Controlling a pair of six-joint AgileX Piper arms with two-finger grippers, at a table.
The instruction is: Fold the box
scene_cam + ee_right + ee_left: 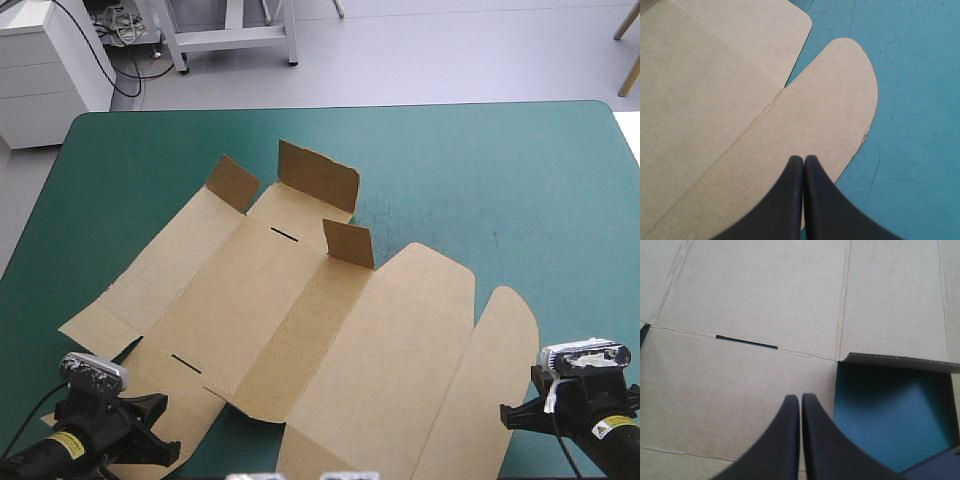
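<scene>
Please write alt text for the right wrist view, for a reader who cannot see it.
The right gripper, two black fin-shaped fingers shut together, hangs over a rounded flap of the flat brown cardboard box. The teal-green table cover shows beside the flap.

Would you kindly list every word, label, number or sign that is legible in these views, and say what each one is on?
Nothing can be quoted: no text here is legible.
Left yellow sticker, on the left arm: dark print, too small to read.
Right yellow sticker, on the right arm: too small to read.
box: plain brown board, no print in any view.
teal-green cover: no markings.
</scene>
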